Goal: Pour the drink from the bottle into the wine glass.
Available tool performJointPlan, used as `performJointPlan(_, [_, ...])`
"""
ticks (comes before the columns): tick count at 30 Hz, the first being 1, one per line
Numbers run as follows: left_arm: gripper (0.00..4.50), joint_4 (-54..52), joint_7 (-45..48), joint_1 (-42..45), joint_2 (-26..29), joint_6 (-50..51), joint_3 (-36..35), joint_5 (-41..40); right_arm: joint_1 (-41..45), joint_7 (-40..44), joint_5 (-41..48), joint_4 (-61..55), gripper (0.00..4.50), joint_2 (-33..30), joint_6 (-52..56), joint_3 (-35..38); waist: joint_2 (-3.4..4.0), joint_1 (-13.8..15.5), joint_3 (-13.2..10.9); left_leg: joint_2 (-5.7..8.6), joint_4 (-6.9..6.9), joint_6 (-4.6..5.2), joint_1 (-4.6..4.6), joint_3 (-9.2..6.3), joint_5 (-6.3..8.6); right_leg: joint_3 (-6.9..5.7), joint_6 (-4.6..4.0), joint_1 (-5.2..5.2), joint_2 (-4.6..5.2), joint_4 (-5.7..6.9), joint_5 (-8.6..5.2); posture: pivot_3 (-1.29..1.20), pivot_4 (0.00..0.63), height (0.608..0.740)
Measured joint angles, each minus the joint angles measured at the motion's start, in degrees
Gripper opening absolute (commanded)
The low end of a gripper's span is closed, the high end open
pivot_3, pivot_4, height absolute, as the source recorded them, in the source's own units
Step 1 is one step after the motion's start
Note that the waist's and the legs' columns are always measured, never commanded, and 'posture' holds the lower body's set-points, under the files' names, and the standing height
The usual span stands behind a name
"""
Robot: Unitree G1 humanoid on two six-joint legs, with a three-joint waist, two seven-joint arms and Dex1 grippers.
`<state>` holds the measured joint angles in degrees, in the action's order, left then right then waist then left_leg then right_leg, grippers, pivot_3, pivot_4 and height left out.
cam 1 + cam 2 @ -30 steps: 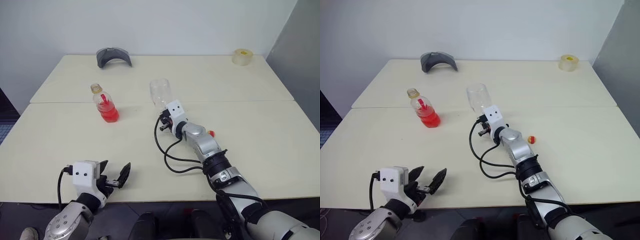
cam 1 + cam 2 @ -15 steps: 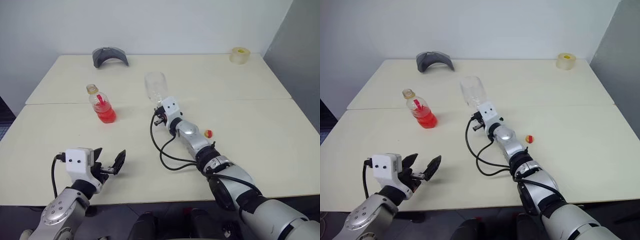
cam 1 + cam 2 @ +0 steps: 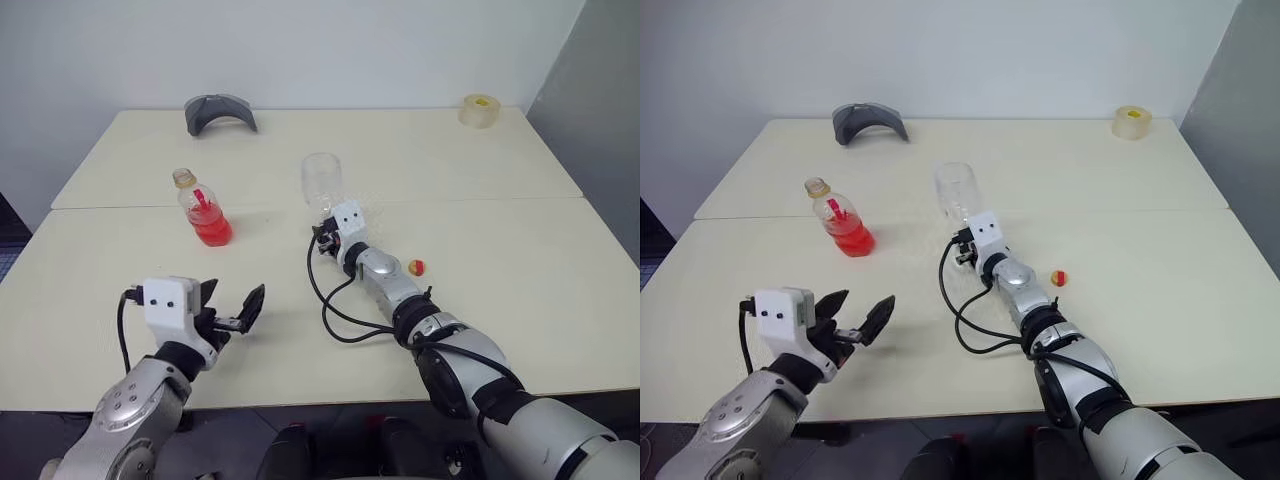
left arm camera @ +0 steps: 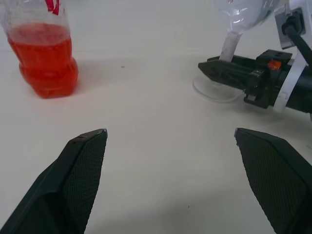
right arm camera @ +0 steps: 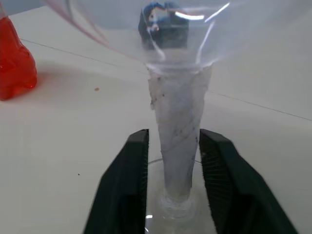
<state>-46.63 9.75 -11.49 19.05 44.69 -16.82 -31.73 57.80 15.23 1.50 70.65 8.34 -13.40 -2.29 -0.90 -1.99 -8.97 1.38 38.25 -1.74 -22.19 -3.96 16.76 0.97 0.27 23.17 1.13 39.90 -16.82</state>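
Bottle (image 3: 205, 209), uncapped, part-filled with red drink (image 4: 48, 63), upright on worktop (image 3: 520, 260), untouched. Wine glass (image 3: 322, 184) upright just right of it, foot on worktop; right gripper (image 5: 171, 183) straddles its stem, fingers slightly apart. Left gripper (image 3: 228, 318) spread wide, empty, short of bottle. Step judged: positioning glass; next, grasp bottle.

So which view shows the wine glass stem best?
The right wrist view: the wine glass stem stands close up between the right gripper fingers. The left wrist view shows stem and foot from the side; the head views show mainly the bowl.
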Motion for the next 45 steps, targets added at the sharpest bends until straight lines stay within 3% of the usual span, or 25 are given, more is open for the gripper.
performJointPlan(5, [4.5, 0.2, -0.2, 0.7, 0.0, 0.7, 0.3, 0.0, -0.1, 2.9, 1.2, -1.7, 4.34, 0.0, -0.1, 0.2, 0.0, 0.0, 0.0, -0.02, -0.08, 0.01, 0.07, 0.04, 0.0, 0.03, -0.01, 0.0, 0.0, 0.0, 0.0, 0.0, 0.15, 0.74])
performJointPlan(6, [4.5, 0.3, -0.2, 0.6, 0.0, 0.9, 0.3, 0.0, -0.1, 3.9, 1.8, -2.8, 4.47, -0.1, 0.0, 0.2, 0.0, 0.0, 0.0, -0.02, -0.08, 0.01, 0.07, 0.04, 0.0, 0.03, -0.01, 0.0, 0.0, 0.0, 0.0, 0.0, 0.15, 0.74])
performJointPlan(8, [4.5, 0.7, -0.2, 0.8, 0.0, 1.0, 0.7, 0.1, -1.3, 6.7, 2.9, -7.7, 4.47, -0.3, 1.2, 0.1, 0.0, 0.0, 0.0, -0.02, -0.09, 0.03, 0.07, 0.03, 0.02, 0.02, 0.0, 0.0, 0.0, -0.01, 0.0, 0.0, 0.15, 0.74])
performJointPlan(13, [4.5, 3.1, -0.1, 2.6, 0.1, 1.0, 1.0, 0.3, -19.5, 16.3, 7.7, -41.7, 4.47, -3.6, 15.9, -4.7, 0.0, 0.4, 0.0, -0.01, -0.1, 0.07, 0.01, -0.03, 0.04, -0.01, 0.01, -0.04, 0.04, -0.11, 0.0, 0.0, 0.15, 0.74])
performJointPlan(18, [4.5, 5.5, -0.1, 4.0, 0.3, 0.4, 1.1, 0.6, -28.0, 19.5, 9.9, -67.4, 4.47, -14.7, 31.7, -6.4, 0.0, 0.7, 0.0, 0.01, -0.1, 0.08, 0.05, -0.09, 0.04, -0.08, 0.01, -0.06, 0.04, -0.07, -0.01, 0.0, 0.15, 0.74])
performJointPlan(21, [4.5, 7.8, -0.2, 6.1, 0.2, -1.1, 0.9, 1.3, -30.8, 19.6, 11.6, -76.4, 4.47, -19.0, 38.6, -5.5, -0.02, 0.4, 0.0, -0.01, -0.17, 0.07, 0.1, -0.08, 0.04, -0.07, 0.01, -0.06, 0.01, -0.06, -0.02, 0.0, 0.15, 0.74])
performJointPlan(27, [4.5, 10.5, -0.1, 7.9, 0.0, -2.8, 1.0, 1.8, -32.1, 18.0, 13.1, -80.3, 4.47, -19.6, 44.2, -5.8, -0.03, 0.1, 0.0, -0.05, -0.24, 0.05, 0.17, -0.02, 0.03, -0.02, -0.03, -0.05, -0.03, -0.03, -0.04, 0.0, 0.15, 0.74])
performJointPlan(45, [4.5, 11.3, 0.7, 6.5, 0.2, -4.4, 0.7, 2.9, -29.2, 14.5, 13.8, -76.3, 4.47, -15.3, 44.6, -5.3, -0.06, 0.3, 0.0, -0.03, -0.22, 0.05, 0.17, -0.03, 0.03, -0.03, -0.03, -0.06, -0.02, -0.04, -0.04, 0.0, 0.15, 0.74])
